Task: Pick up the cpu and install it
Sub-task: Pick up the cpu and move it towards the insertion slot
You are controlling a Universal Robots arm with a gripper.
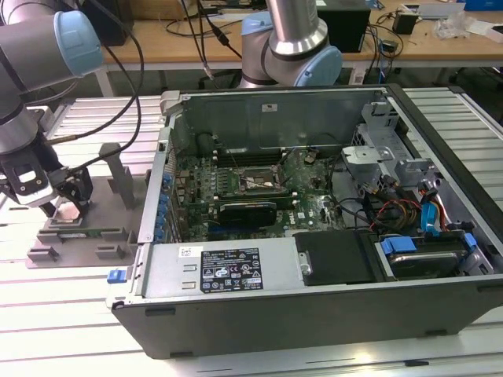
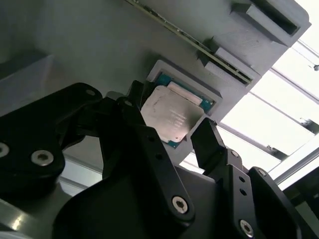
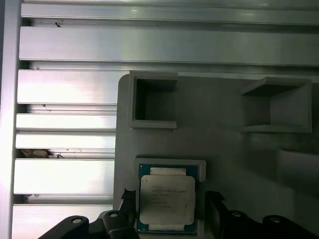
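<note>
The arm (image 1: 35, 71) stands at the exterior view's left, bent down over a grey holder (image 1: 78, 236) that lies on the slatted aluminium desk (image 1: 47, 314). The tool (image 1: 67, 196) hangs just above this holder, well apart from the open computer case (image 1: 314, 314) that lies on its side at the middle and right of the exterior view.

In both wrist views the cpu (image 3: 167, 199) sits flat in a shallow square recess of the holder, its silvery-white top facing up and a thin darker rim showing around it. The tool is open: its 2 black fingers (image 3: 215, 209) stand 1 on each side of the chip, just outside the recess walls, with a gap visible between each finger and the chip's edge. In the second wrist view the fingers likewise flank the cpu, near its 2 opposite sides, and neither presses on it.

On the same holder, in the first wrist view, 2 box-shaped pockets (image 3: 154, 102) rise near the cpu's recess.

Inside the case, the dark square socket frame (image 1: 251, 182) lies on the green motherboard (image 1: 302, 208), and a long black card (image 1: 247, 210) lies just beside the frame.
</note>
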